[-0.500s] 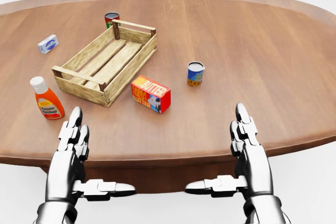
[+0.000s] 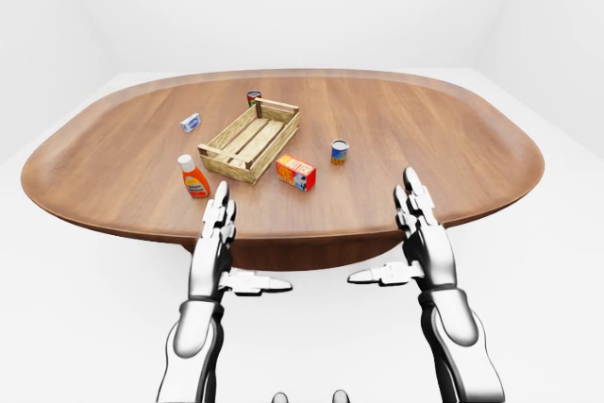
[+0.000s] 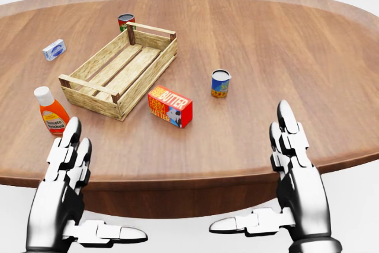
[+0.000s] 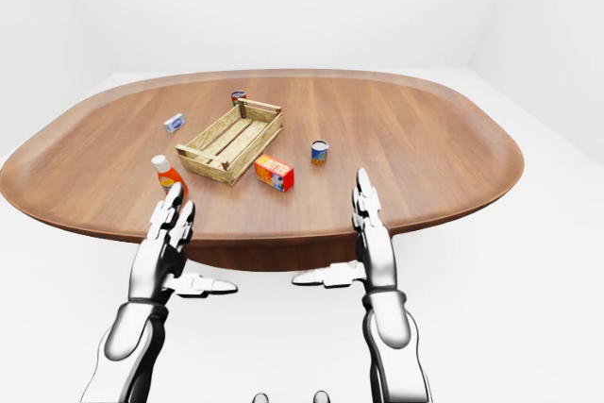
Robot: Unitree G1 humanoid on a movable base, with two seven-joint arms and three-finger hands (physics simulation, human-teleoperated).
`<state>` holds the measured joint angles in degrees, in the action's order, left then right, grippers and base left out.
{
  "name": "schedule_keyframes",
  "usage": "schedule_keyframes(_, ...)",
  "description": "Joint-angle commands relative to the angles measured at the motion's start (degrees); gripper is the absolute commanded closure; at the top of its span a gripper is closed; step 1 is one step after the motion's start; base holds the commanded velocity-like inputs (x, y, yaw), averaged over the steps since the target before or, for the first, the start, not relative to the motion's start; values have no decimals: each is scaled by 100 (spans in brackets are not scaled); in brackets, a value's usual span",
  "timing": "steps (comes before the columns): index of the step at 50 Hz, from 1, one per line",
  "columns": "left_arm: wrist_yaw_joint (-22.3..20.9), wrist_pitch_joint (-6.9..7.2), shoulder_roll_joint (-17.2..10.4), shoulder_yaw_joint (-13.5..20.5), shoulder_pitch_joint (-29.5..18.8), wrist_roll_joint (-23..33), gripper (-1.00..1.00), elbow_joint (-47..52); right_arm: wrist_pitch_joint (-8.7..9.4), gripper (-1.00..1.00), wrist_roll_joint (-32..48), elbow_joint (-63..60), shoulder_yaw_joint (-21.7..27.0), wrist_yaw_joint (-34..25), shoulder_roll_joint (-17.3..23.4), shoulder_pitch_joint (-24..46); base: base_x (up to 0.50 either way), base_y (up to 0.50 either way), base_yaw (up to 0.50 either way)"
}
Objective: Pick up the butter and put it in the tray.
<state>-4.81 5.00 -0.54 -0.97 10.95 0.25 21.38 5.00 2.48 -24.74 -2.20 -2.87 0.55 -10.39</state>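
Beside the tray (image 3: 95, 85) lies the butter (image 3: 170, 106); both hands, left (image 3: 61, 197) and right (image 3: 298, 183), are open and empty. A careless reach could shove butter against the tray.

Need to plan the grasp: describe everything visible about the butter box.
The butter box is a small rectangular carton, red and orange with "BUTTER" printed in yellow on its side and a small picture below. It looks like cardboard, closed and undamaged. It lies on its long side on the wooden table, skewed to the table edge, just right of the wooden tray without touching it. Neither hand touches it.
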Motion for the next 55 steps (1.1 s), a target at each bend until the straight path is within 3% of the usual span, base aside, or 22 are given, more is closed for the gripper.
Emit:
schedule_keyframes(1, -99, 0, -24, -242, 686, 59, -100, 1229, 0, -100, 224, -1106, -258, 59, 27, -445, 0, 0, 0)
schedule_keyframes(29, -220, 0, 20, -39, 750, -111, -100, 1700, 0, -100, 732, -1514, -378, 172, 121, -626, 0, 0, 0)
schedule_keyframes(55, -268, 0, 18, -31, 824, -164, -100, 1829, 0, -100, 875, -1455, -412, 105, 89, -634, 0, 49, 0)
